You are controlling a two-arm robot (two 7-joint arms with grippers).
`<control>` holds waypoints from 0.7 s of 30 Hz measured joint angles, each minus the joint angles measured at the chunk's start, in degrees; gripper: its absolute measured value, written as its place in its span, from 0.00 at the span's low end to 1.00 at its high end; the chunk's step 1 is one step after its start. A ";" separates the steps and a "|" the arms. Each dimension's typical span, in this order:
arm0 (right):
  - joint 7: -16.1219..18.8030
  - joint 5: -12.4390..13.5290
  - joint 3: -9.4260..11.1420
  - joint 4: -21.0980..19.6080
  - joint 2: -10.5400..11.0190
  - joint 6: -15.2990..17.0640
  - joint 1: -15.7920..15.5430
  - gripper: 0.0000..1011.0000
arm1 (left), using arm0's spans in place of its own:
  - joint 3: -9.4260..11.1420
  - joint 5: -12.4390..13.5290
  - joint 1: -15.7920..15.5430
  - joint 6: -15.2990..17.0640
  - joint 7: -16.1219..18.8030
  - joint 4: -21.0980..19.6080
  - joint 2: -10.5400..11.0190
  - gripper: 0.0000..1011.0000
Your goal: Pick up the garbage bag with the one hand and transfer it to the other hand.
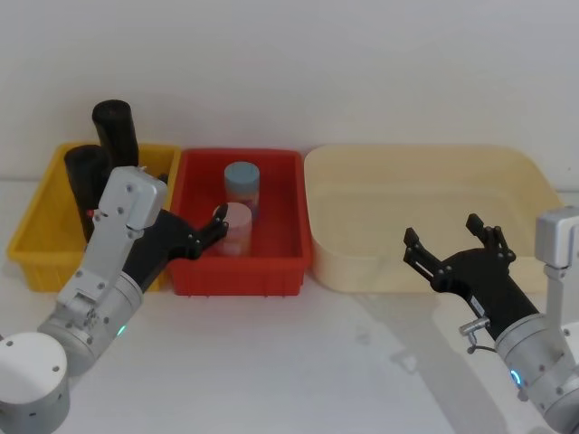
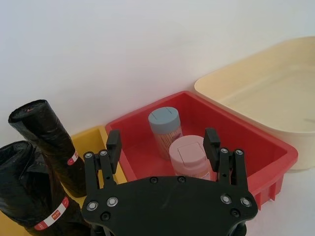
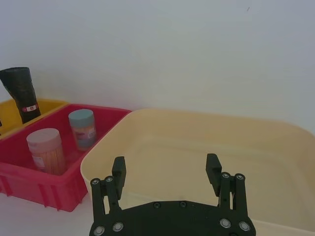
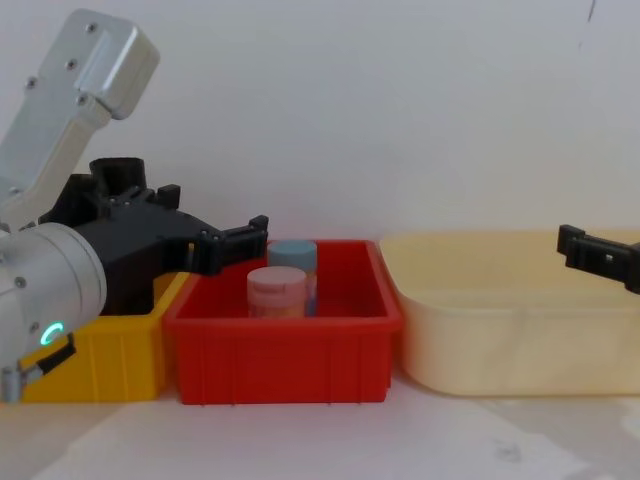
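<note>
Two near-identical black garbage bag rolls stand upright in the yellow bin (image 1: 32,249): a rear roll (image 1: 116,131) (image 2: 47,142) and a front roll (image 1: 84,181) (image 2: 27,196). In the left wrist view each carries a red-and-white label band, and I cannot tell which one is the task's. My left gripper (image 1: 217,224) (image 2: 162,142) (image 4: 255,235), on the arm with the teal ring light, is open and empty. It hovers to the right of the rolls, pointing across the red bin's left edge. My right gripper (image 1: 443,231) (image 3: 165,169) (image 4: 580,245) is open and empty above the beige tub's front rim.
A red bin (image 1: 271,271) in the middle holds a blue-lidded jar (image 1: 242,185) and a pink-lidded jar (image 1: 237,226). The large beige tub (image 1: 362,271) sits to its right. A white wall stands close behind the bins, and bare white table lies in front.
</note>
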 joint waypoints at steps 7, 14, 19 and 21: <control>0.00 0.00 0.00 0.00 0.00 0.00 0.00 0.99 | 0.00 0.00 0.00 0.00 0.00 0.00 0.00 0.99; 0.00 0.00 0.00 0.00 0.00 0.00 0.00 0.99 | 0.00 0.01 0.00 0.00 0.00 0.00 0.00 0.99; 0.00 0.00 0.00 0.00 0.00 0.00 0.00 0.99 | 0.00 0.00 0.00 0.00 0.00 0.00 0.00 0.99; 0.00 0.00 0.00 0.00 0.00 0.00 0.00 0.99 | 0.00 0.00 0.00 0.00 0.00 0.00 0.00 0.99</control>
